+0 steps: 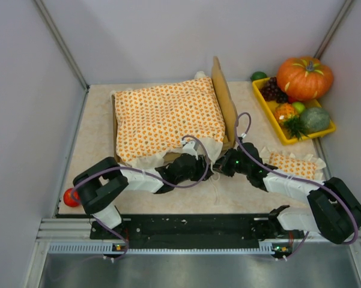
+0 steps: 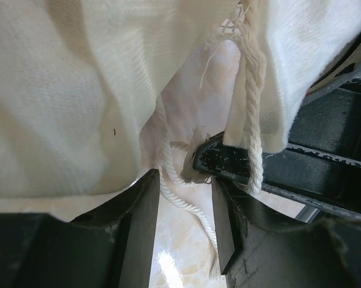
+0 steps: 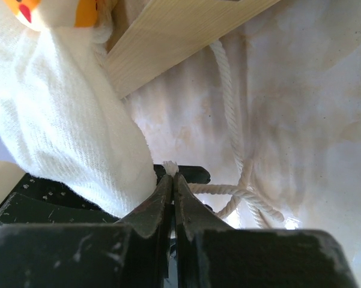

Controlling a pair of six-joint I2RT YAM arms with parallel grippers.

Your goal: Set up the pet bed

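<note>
The pet bed [image 1: 223, 96] stands mid-table with its tall headboard on the right. The orange-dotted bedspread [image 1: 168, 117] covers it, its white ruffle hanging over the front. Both grippers meet at the bed's front right corner. My right gripper [image 1: 216, 170] [image 3: 173, 177] is shut on the frayed end of a white cord [image 3: 216, 189], just below the light-wood frame rail [image 3: 180, 30]. My left gripper [image 1: 199, 165] [image 2: 185, 186] is open, facing the right one. The cord [image 2: 197, 212] runs loosely between its fingers, with the white ruffle [image 2: 66, 102] above them.
The small orange-dotted pillow [image 1: 293, 165] lies on the table behind the right arm. A yellow tray [image 1: 267, 108] with fruit and a pumpkin [image 1: 304, 77] stands at the back right. A small red object [image 1: 71, 197] sits at the near left edge. Walls close in on the table.
</note>
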